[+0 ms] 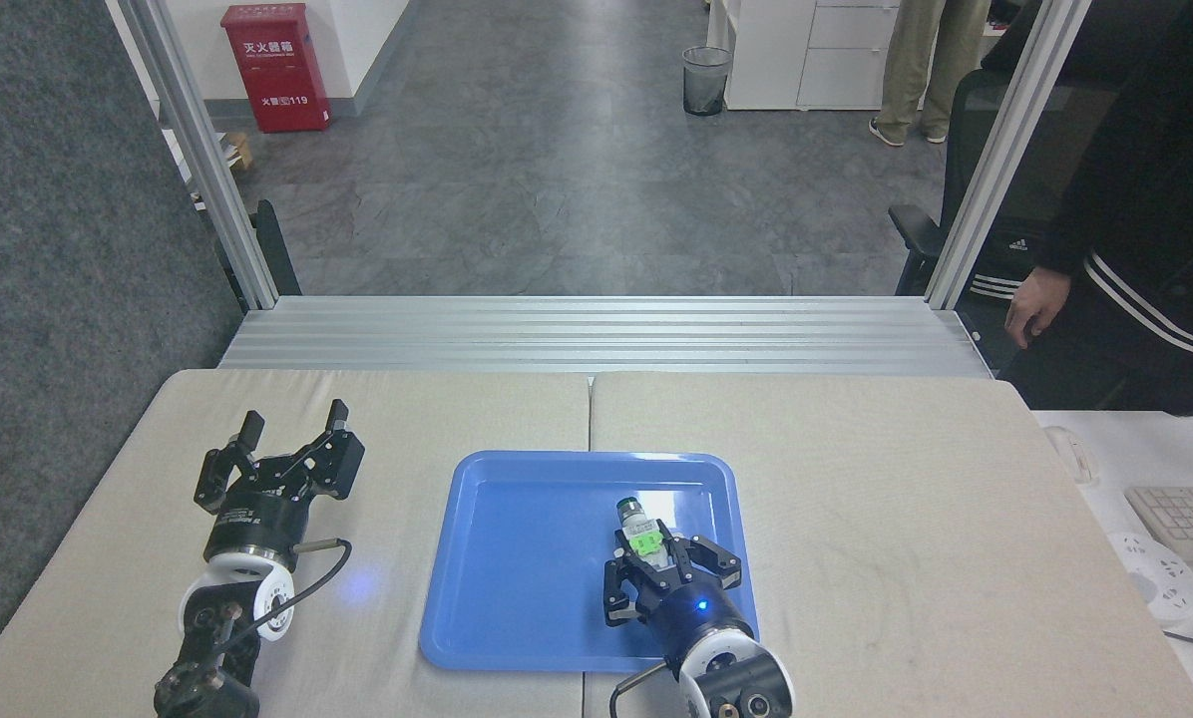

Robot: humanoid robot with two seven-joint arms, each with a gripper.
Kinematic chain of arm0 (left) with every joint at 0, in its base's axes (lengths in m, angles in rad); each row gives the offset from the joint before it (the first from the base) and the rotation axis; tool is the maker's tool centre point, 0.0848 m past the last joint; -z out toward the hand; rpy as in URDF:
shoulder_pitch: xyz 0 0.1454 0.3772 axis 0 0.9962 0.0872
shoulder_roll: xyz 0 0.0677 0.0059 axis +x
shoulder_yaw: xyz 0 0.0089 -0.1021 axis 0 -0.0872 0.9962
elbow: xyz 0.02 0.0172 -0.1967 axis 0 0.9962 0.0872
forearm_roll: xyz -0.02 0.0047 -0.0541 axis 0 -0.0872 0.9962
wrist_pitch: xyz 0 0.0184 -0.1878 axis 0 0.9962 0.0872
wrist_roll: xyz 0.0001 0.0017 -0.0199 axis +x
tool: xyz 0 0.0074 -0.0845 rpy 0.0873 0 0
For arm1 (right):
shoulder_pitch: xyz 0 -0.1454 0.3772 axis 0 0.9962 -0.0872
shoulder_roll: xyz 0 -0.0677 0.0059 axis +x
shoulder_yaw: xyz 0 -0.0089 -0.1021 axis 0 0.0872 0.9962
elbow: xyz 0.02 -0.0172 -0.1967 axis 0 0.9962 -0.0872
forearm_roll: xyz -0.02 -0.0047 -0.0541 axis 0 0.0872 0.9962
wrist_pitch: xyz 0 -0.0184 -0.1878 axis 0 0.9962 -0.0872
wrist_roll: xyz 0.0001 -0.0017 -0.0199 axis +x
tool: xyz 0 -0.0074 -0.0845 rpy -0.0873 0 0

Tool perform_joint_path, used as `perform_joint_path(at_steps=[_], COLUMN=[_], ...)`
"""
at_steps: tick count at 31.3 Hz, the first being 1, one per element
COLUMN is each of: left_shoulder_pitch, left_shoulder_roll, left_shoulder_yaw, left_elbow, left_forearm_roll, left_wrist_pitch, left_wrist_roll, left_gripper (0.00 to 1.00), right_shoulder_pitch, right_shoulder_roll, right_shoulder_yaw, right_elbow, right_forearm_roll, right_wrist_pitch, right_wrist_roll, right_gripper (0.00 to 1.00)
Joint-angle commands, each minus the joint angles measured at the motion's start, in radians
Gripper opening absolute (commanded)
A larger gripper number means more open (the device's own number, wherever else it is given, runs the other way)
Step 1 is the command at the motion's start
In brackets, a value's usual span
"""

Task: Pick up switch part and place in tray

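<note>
Right gripper [656, 551] grips switch part [642, 534] over tray [517, 598]; release remains. Left gripper [292, 439] wide, idle beside tray.

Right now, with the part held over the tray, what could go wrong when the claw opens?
1. The right claw grips the switch part with its cylindrical end pointing away; released from a height, it may roll or bounce on the glossy tray.
2. The claw sits in the tray's right half, near the rim; a bounce could carry the part over it.
3. Whether the part touches the tray cannot be told.
</note>
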Motion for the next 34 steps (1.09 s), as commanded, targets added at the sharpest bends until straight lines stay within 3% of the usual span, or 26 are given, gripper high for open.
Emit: perform_joint_path(at_steps=[1, 6, 7, 9, 12, 13, 19, 26, 34], left_shoulder_pitch=[-0.003, -0.003, -0.003, -0.004, -0.001, 0.0, 0.002, 0.003, 0.003], left_shoulder_roll=[0.0, 0.0, 0.0, 0.0, 0.0, -0.002, -0.002, -0.003, 0.003], left_shoulder_yaw=[0.0, 0.0, 0.0, 0.0, 0.0, 0.0, 0.0, 0.0, 0.001], left_elbow=[-0.001, -0.001, -0.001, -0.001, -0.001, -0.001, -0.002, -0.002, 0.002], left_forearm_roll=[0.001, 0.001, 0.001, 0.001, 0.001, 0.001, -0.001, 0.001, 0.002], left_wrist_pitch=[0.0, 0.0, 0.0, 0.0, 0.0, 0.0, 0.0, 0.0, 0.0], left_wrist_roll=[0.0, 0.0, 0.0, 0.0, 0.002, 0.002, 0.004, 0.005, 0.01], left_gripper=[1.0, 1.0, 1.0, 1.0, 1.0, 1.0, 1.0, 1.0, 1.0], right_shoulder_pitch=[0.021, 0.021, 0.021, 0.021, 0.021, 0.021, -0.005, -0.152, -0.178], right_shoulder_roll=[0.051, 0.051, 0.051, 0.051, 0.049, 0.049, 0.077, 0.052, -0.185], right_shoulder_yaw=[0.116, 0.102, 0.102, 0.102, 0.099, 0.087, -0.063, -0.232, -0.346], right_elbow=[0.053, 0.075, 0.075, 0.075, 0.075, 0.075, 0.07, 0.065, 0.078], right_forearm_roll=[0.014, 0.014, 0.014, 0.012, 0.005, -0.001, -0.055, -0.146, -0.183], right_wrist_pitch=[0.027, 0.034, 0.035, 0.043, 0.072, 0.078, 0.06, 0.038, -0.103], right_wrist_roll=[0.027, 0.027, 0.027, 0.025, 0.019, 0.015, -0.065, -0.31, -0.444], right_gripper=[0.0, 0.0, 0.05, 0.31, 0.94, 0.99, 0.99, 0.99, 0.99])
